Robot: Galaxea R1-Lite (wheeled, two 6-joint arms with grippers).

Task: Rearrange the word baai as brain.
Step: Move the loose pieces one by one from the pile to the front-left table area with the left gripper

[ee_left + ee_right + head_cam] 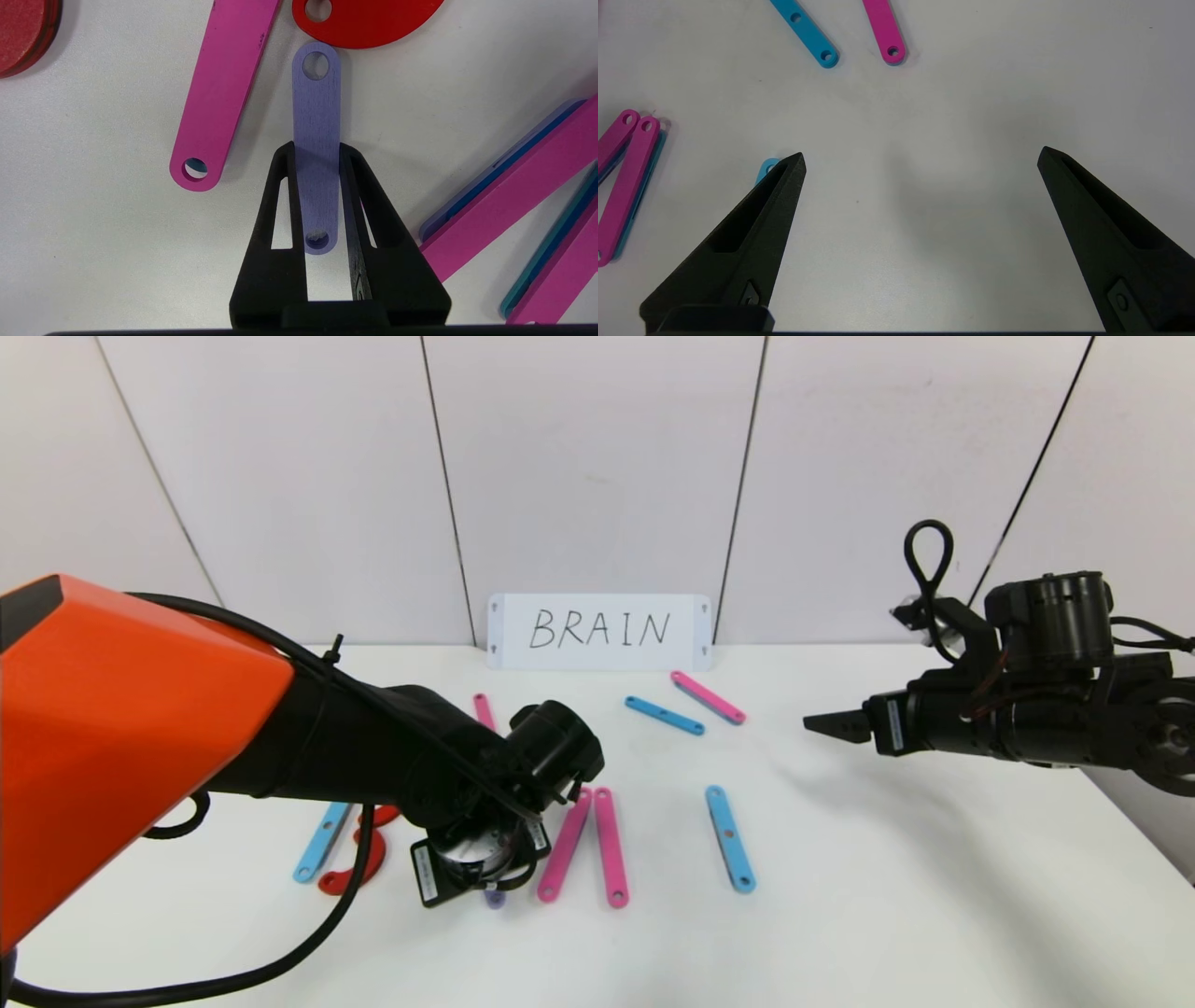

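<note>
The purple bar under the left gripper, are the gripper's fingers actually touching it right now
Touching. The left wrist view shows the left gripper shut on the purple bar, a finger pressed against each long edge with no gap visible.

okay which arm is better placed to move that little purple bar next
Left. Its pincer is already shut on the purple bar, low on the table. The right pincer hangs open over bare table, far off to the right.
</note>
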